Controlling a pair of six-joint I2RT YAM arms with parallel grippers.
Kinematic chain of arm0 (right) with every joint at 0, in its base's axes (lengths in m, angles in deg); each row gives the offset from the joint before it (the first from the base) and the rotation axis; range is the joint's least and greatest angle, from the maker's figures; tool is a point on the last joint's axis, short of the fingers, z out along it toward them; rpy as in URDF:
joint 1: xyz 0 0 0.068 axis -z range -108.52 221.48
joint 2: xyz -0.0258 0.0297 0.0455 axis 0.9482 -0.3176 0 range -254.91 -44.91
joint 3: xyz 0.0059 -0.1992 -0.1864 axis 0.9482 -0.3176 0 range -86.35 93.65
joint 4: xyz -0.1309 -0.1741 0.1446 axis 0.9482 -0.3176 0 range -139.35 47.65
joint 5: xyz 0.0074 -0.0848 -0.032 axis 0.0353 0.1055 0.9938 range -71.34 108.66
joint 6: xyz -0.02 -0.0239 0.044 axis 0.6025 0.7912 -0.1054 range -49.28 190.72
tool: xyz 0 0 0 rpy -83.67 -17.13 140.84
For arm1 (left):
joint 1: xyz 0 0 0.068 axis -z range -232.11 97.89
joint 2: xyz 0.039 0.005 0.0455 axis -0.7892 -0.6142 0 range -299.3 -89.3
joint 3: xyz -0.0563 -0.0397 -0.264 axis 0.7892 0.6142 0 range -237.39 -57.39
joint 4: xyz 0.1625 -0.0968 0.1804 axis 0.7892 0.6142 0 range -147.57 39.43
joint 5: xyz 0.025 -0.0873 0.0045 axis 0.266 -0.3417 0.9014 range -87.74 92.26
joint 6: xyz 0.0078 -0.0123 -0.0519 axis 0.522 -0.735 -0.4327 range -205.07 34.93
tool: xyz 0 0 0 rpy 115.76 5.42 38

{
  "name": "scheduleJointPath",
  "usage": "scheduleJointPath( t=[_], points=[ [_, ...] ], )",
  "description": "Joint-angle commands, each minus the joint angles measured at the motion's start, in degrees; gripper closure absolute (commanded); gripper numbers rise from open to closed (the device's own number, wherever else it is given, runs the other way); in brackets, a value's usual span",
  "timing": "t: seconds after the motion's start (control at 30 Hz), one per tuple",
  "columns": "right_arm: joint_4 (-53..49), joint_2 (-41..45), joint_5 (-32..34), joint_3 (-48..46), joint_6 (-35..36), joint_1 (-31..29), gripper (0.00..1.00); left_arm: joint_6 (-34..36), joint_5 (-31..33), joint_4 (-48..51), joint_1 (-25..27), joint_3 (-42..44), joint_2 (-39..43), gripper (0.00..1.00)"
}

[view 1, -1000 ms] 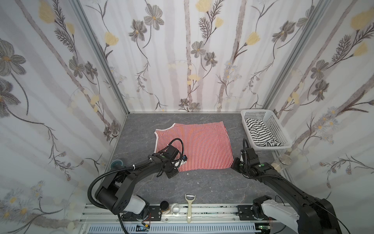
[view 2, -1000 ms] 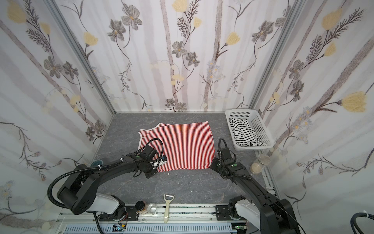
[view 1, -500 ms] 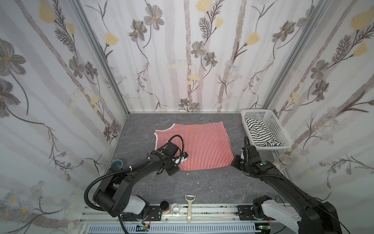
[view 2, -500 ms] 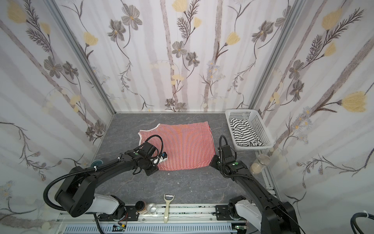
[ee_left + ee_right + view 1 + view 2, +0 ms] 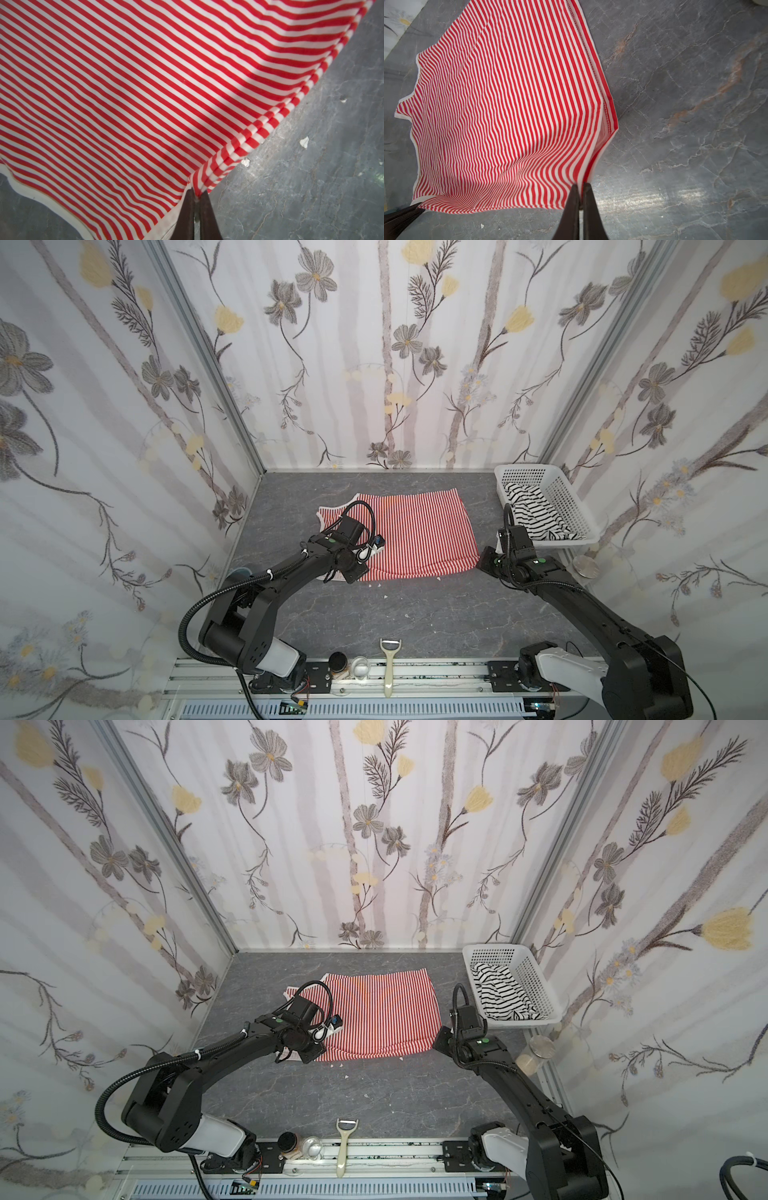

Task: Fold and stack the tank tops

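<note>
While the arms hide both grips in both top views, wrist views show the left gripper [image 5: 196,197] clamped tight on the mid-frame red-and-white tank top [image 5: 415,531] at its lower-left corner, right gripper [image 5: 581,186] likewise lower-right; the right-side basket [image 5: 570,506] holds 1 black-striped tank top [image 5: 532,514].

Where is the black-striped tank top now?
In both top views the black-striped tank top lies inside the white basket, at the far right of the table.

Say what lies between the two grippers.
The near edge of the red-and-white tank top spans between them, left gripper and right gripper each shut on a corner; the right wrist view shows it.
</note>
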Motion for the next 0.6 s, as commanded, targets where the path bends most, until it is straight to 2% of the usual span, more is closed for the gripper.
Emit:
scheduleJointPath(
  t=[0.0, 0.57],
  points=[
    [0.8, -2.1, 0.9, 2.3, 2.5, 0.8, 1.0, 1.2, -0.7, -0.1, -0.7, -3.1, -2.2, 0.96],
    [1.0, -19.3, -0.2, 15.3, 8.8, 4.9, 1.0, 3.1, -0.6, -0.3, -3.6, -14.0, -11.9, 0.95]
  ],
)
